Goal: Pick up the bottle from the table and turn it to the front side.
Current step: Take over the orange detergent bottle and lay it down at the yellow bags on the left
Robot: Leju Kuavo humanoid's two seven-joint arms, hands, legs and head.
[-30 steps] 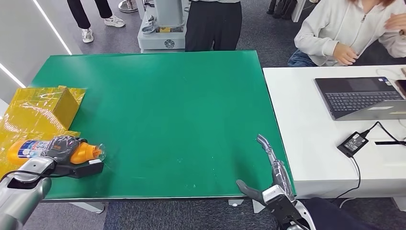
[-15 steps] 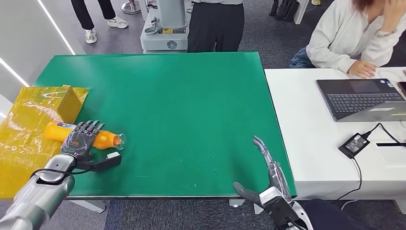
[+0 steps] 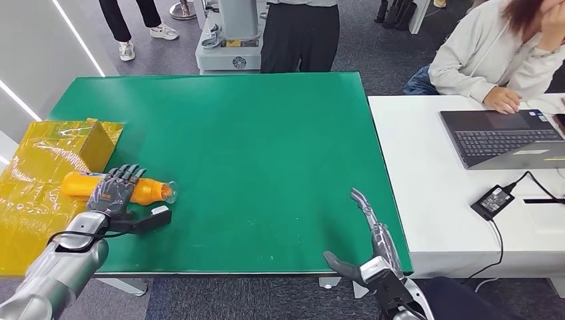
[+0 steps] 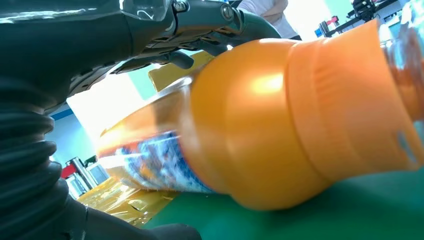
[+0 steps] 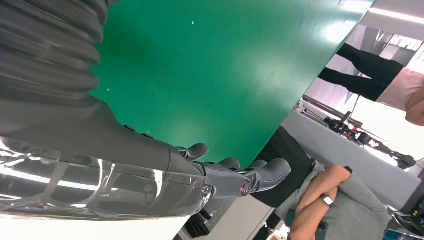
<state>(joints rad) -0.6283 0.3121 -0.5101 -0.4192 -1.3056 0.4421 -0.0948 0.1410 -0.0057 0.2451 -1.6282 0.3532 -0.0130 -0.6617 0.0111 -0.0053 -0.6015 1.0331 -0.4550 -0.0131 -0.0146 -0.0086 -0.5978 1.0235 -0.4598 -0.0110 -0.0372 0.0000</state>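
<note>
An orange bottle [image 3: 148, 191] lies on its side on the green table [image 3: 253, 133] near the left edge, its clear cap toward the middle of the table. My left hand [image 3: 114, 193] rests open over it, fingers draped over its middle, thumb stretched out along the mat. In the left wrist view the bottle [image 4: 260, 125] rests on the green mat with a blue and white label on its underside, and dark fingers [image 4: 200, 20] curve over it. My right hand [image 3: 373, 233] hovers open at the front right corner of the table, fingers straight; the right wrist view shows the right hand [image 5: 225, 175] holding nothing.
Yellow plastic-wrapped packaging [image 3: 46, 160] lies beside the bottle at the table's left edge. A white desk [image 3: 440, 193] adjoins on the right with a laptop [image 3: 503, 137] and a power adapter [image 3: 492, 202]. A person sits there; others stand behind the table.
My left hand has carried the bottle away from the front edge and rightward, and the label that faced up a second ago is now underneath. The right hand has barely moved.
</note>
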